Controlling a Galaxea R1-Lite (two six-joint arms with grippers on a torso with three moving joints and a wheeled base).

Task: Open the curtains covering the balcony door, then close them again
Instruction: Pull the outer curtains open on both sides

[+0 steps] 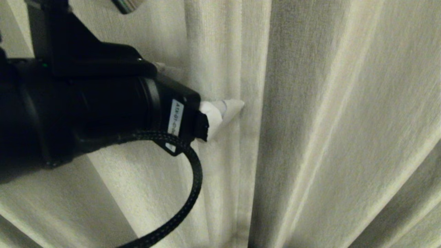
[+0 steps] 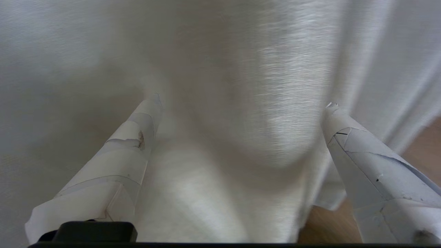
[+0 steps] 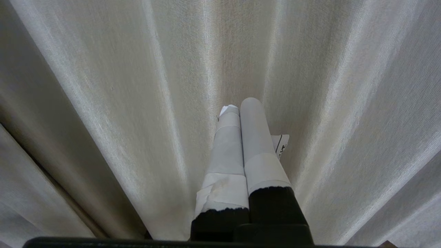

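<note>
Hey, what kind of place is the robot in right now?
Probably a room indoors, right up against a curtained window or door. Pleated cream curtains fill every view, and a strip of wood-toned floor shows beneath the hem in the left wrist view. Whatever is behind the fabric stays hidden.

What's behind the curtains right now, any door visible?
No door shows. The curtains fill the head view, edges meeting by the open left pincer; whatever is behind is covered. Only wood floor shows under the hem.

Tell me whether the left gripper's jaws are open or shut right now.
Open. In the left wrist view the left gripper has its two taped fingers spread wide apart, with the curtains filling the gap between them.
</note>
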